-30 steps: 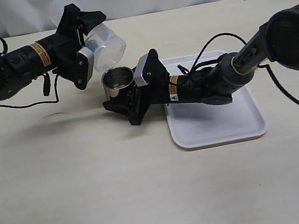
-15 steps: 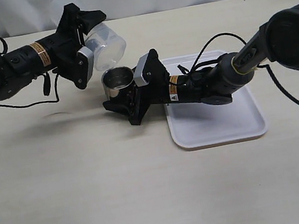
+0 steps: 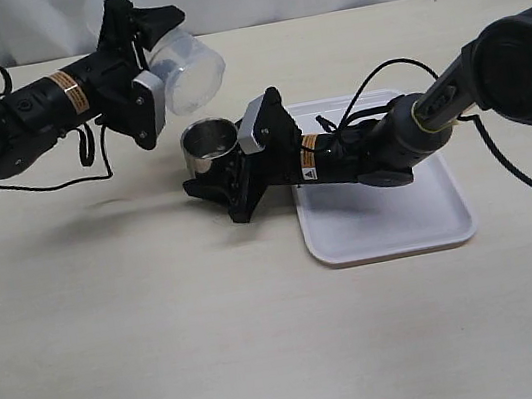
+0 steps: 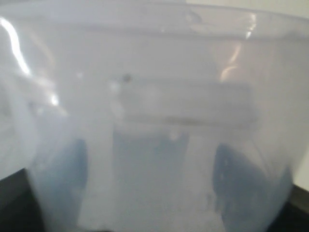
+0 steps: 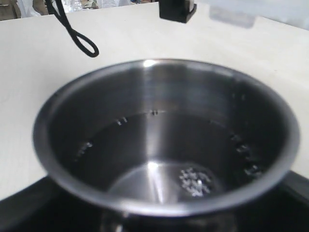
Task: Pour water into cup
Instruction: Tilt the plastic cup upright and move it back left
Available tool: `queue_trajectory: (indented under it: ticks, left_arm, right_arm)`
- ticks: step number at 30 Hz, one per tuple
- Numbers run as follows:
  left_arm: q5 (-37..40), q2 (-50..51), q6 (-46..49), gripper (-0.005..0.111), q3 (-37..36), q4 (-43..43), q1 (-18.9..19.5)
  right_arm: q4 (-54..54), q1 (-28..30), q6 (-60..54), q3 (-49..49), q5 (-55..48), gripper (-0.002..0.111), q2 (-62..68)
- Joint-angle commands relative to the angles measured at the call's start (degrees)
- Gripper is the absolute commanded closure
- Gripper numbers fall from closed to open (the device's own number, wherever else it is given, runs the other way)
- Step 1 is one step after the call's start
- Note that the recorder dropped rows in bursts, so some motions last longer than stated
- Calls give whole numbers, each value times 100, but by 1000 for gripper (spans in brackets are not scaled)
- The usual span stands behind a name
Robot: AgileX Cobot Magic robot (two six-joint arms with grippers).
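My left gripper (image 3: 147, 48) is shut on the translucent plastic container (image 3: 187, 68), held tilted in the air up and to the left of the cup, mouth toward the right. The container fills the left wrist view (image 4: 154, 121); I cannot make out water in it. My right gripper (image 3: 214, 175) is shut on the steel cup (image 3: 208, 145), which stands upright on the table just left of the tray. In the right wrist view the cup (image 5: 164, 145) holds clear water (image 5: 159, 154) with small bubbles on the bottom.
A white tray (image 3: 392, 225) lies on the table right of the cup, under my right arm. Black cables (image 3: 31, 186) trail over the table from the left arm, and another loops from the right arm over the tray's far edge.
My left gripper has lifted the container a little and tipped it back, away from the cup. The cup and my right gripper have not moved.
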State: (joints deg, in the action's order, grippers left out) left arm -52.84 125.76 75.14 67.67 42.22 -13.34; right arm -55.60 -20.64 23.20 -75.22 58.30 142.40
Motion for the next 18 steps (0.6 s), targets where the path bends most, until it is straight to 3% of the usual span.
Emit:
queue_trajectory:
  ticks: [1, 8, 18]
  left_arm:
    - [-263, -58, -530, 107, 44, -311, -31]
    - [-277, -58, -1742, 107, 44, -603, -1]
    - [65, -58, -4363, 107, 44, -2762, -1]
  right_arm:
    - [-29, 10, -2, -8, -203, 94, -12]
    - [-29, 10, -2, -8, -203, 94, -12]
    - [-29, 10, -2, -8, -203, 94, -12]
